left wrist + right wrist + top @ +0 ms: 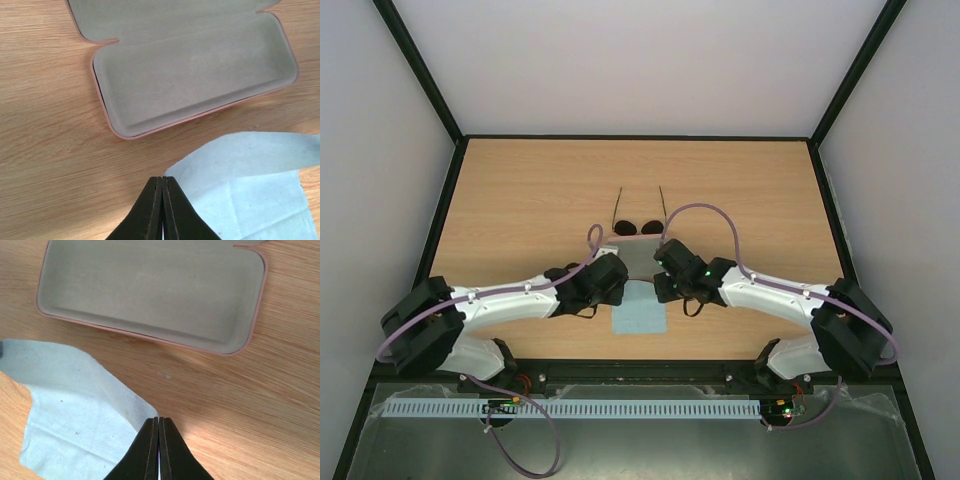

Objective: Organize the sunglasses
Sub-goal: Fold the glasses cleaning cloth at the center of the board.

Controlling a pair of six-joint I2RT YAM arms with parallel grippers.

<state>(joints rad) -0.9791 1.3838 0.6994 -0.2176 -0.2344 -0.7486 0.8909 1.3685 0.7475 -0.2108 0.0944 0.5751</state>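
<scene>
The sunglasses, two round dark lenses on a thin wire frame, lie on the table beyond the case with their temple arms pointing away from me. They show only in the top view. The pink case lies open between my grippers, grey lining up and nothing inside. My left gripper is shut on the cloth's far left corner, its tips just above the table. My right gripper is also shut on the cloth, at its far right corner.
The light blue cloth lies just in front of the case, its far edge held up between both grippers. Black frame rails border the wooden table on the left, right and far sides.
</scene>
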